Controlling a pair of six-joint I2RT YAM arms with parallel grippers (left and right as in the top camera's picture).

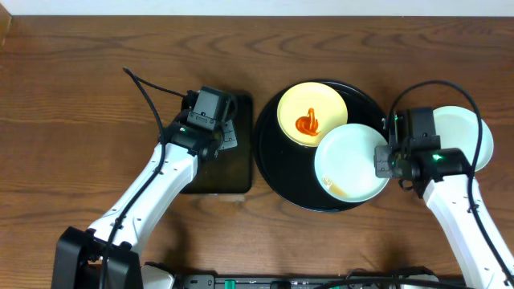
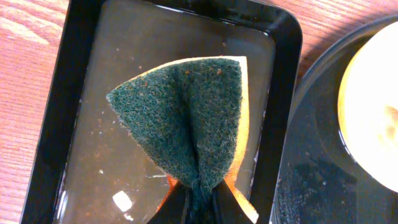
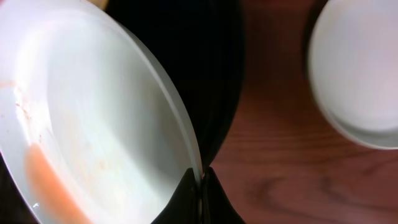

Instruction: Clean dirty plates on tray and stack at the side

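Mint-green plate (image 1: 349, 164) is held in the air over the round tray's (image 1: 273, 164) right, rim pinched in the closed right end effector (image 1: 384, 163), probably being moved; left end effector (image 2: 199, 200) clamps the folded sponge (image 2: 186, 118).

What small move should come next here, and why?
Probably move the green plate held above the round tray on with the right gripper, keeping the left still: the right gripper pinches that plate's rim, and an orange smear shows on it.
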